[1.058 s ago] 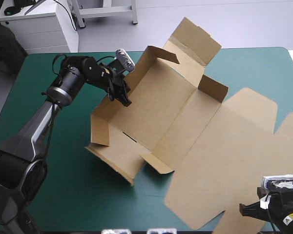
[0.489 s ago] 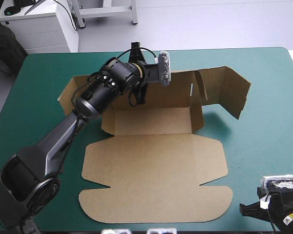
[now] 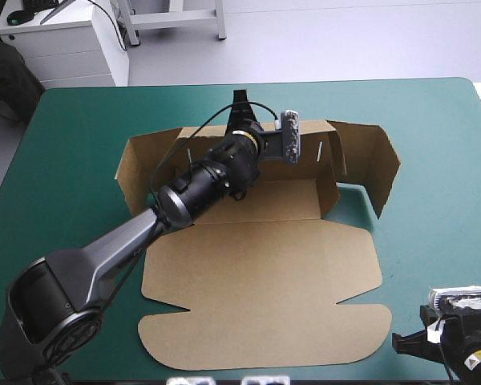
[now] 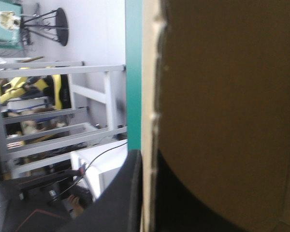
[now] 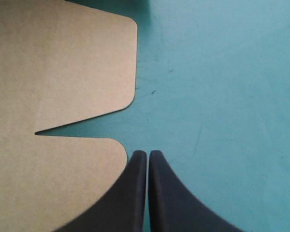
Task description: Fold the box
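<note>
At the upper centre of the high view: I have the left gripper (image 3: 244,122) clamped on the raised back wall (image 3: 170,148) of the box (image 3: 289,200). In the left wrist view, brown board (image 4: 222,96) sits pinched between its black fingers (image 4: 118,198).
Box: middle of the frame on the teal-green cover (image 3: 433,120), back wall standing, an end flap (image 3: 382,172) turned up at the right, lid (image 3: 256,281) flat toward the lower edge.
Change: earlier the sheet lay skewed toward the upper right. It has been swung round square to me and, since just before, has slid a little to the right with the wall more upright (a tidy bit of dragging).
Right gripper (image 5: 148,153): lower right corner of the high view, fingers pressed together on nothing, just beside the lid's rounded corner (image 5: 121,145).
Meaning: I judge the squaring-up done. The walls and flaps look untucked, so the real folding is ahead.
</note>
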You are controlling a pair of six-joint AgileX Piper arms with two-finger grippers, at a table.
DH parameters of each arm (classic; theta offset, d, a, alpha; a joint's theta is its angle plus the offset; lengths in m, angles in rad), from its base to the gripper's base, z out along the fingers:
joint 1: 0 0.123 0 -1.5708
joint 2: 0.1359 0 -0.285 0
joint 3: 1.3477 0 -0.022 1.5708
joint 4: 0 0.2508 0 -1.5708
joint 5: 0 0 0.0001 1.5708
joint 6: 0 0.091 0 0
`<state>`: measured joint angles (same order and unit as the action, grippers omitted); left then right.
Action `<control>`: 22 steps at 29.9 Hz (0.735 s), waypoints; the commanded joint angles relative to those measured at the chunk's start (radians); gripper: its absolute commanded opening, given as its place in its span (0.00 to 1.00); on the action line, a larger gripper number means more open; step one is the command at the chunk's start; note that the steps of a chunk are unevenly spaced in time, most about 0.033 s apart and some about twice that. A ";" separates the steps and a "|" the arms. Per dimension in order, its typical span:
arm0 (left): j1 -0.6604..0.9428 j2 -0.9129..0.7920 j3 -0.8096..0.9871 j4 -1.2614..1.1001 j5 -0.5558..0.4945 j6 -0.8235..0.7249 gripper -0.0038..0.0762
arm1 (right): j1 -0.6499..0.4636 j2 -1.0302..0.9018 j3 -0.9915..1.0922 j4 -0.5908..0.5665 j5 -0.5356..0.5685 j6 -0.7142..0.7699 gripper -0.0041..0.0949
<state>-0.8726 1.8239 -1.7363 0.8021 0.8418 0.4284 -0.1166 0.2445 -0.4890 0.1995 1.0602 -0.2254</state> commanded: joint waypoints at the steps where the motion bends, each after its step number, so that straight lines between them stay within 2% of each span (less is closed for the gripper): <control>1: -0.068 -0.057 0.090 0.364 -0.091 -0.276 0.04 | 0.004 0.014 -0.070 0.049 -0.077 -0.008 0.04; 4: -0.111 -0.057 0.185 0.577 -0.096 -0.505 0.04 | 0.004 0.044 -0.125 0.049 -0.073 -0.008 0.04; 9: -0.148 -0.057 0.295 0.761 -0.057 -0.709 0.04 | 0.004 0.154 -0.236 0.057 -0.068 -0.008 0.04; 22: -0.162 -0.057 0.331 0.763 -0.054 -0.737 0.04 | 0.004 0.564 -0.573 0.095 -0.139 -0.089 0.04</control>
<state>-1.0241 1.8222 -1.3841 1.5245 0.7760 -0.2908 -0.1166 0.7367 -0.9622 0.2690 0.9960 -0.2832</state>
